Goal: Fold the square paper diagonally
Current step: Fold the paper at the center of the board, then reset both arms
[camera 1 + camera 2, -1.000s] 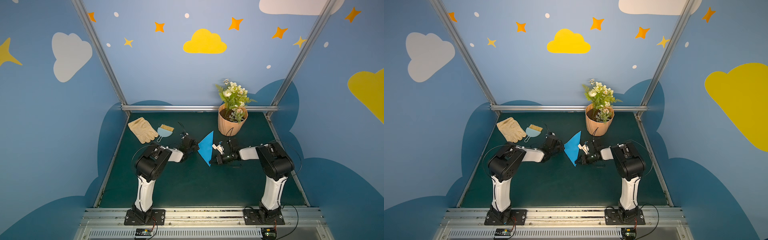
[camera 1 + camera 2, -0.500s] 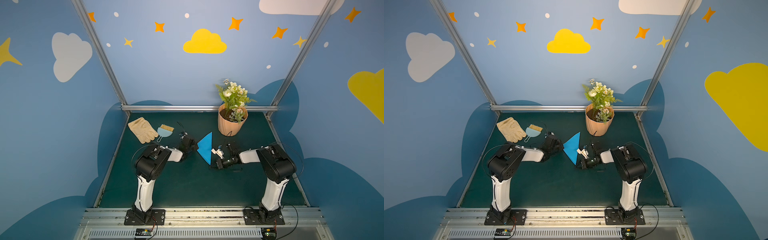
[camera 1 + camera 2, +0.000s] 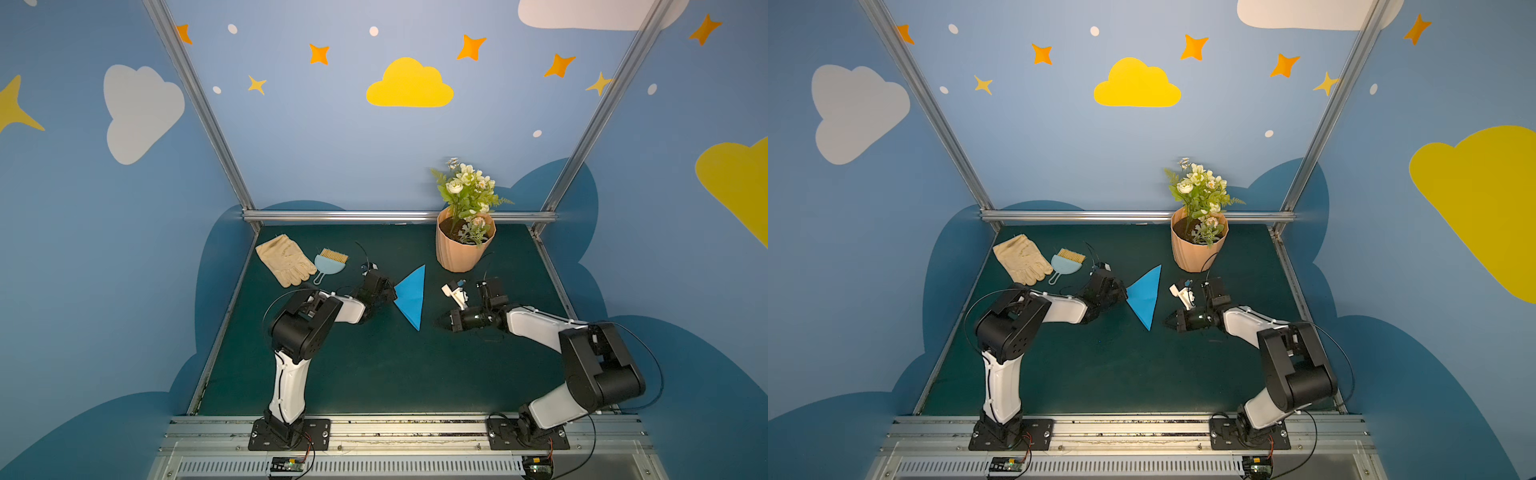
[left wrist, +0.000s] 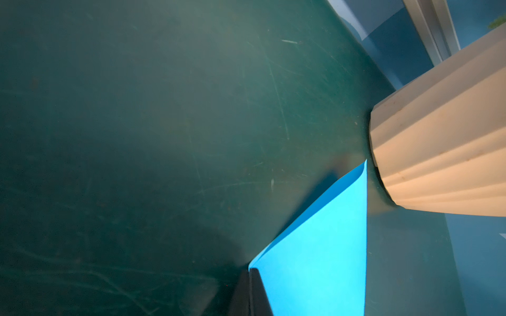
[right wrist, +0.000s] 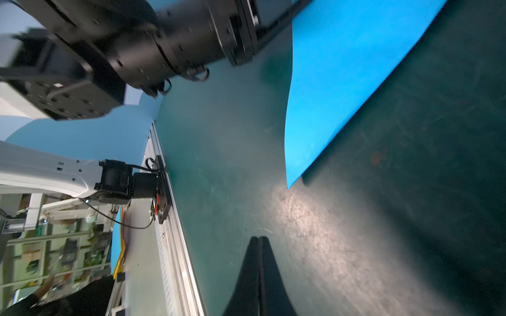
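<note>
The square paper (image 3: 411, 297) (image 3: 1144, 297) is bright blue and lies on the green mat as a triangle, its long edge toward the right arm. In the left wrist view its upper layer (image 4: 315, 260) stands slightly off the mat. My left gripper (image 3: 392, 293) (image 3: 1124, 294) sits at the paper's left corner, with that corner at its pressed-together fingertips (image 4: 249, 270). My right gripper (image 3: 440, 323) (image 3: 1168, 323) is shut and empty, low over the mat a short way right of the paper's near tip (image 5: 342, 68). Its black fingers (image 5: 258, 238) meet with nothing between them.
A ribbed tan flowerpot (image 3: 463, 253) (image 4: 438, 150) with white flowers stands just behind and right of the paper's far tip. A cream glove (image 3: 284, 259) and a small light-blue dustpan (image 3: 330, 262) lie at the back left. Metal rails edge the mat.
My right gripper has risen from the paper's right edge, and slightly toward the right. My left gripper stays at the left corner, and the paper has barely moved.
</note>
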Robot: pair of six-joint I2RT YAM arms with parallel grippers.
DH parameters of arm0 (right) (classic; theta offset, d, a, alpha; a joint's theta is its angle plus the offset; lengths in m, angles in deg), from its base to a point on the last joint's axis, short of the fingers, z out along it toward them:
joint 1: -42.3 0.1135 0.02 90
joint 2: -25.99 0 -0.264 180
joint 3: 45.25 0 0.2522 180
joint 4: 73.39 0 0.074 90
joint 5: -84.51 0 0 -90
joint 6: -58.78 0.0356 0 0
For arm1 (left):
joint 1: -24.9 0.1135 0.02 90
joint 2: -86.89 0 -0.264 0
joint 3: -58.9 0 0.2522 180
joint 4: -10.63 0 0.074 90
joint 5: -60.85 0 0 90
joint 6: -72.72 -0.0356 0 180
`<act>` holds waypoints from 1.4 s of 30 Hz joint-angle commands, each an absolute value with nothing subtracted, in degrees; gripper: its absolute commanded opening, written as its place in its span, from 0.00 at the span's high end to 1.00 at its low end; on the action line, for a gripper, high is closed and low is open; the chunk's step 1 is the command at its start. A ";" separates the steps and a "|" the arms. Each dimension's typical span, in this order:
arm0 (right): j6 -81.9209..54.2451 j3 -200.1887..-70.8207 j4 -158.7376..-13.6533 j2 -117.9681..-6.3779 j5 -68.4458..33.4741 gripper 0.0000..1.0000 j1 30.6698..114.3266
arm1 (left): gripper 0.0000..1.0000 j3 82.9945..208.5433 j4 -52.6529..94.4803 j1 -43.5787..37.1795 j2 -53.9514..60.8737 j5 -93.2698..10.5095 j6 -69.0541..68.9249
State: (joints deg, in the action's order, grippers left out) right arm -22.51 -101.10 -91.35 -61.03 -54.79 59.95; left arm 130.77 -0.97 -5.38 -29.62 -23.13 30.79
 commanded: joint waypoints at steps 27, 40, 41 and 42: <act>-17.97 -105.19 -92.58 -42.74 -51.40 0.72 33.09 | 0.29 118.24 -5.16 3.08 -3.38 -31.67 24.67; -6.39 -89.33 -77.75 -32.92 -33.44 0.27 26.12 | 0.15 104.77 22.16 8.05 33.22 -4.48 11.82; -7.16 -89.80 -79.03 -33.38 -34.10 0.27 26.12 | 0.15 104.35 23.40 8.88 34.62 -4.76 11.97; -9.74 -90.65 -81.44 -33.64 -34.78 0.27 25.99 | 0.14 104.11 25.11 9.59 36.08 -5.10 12.59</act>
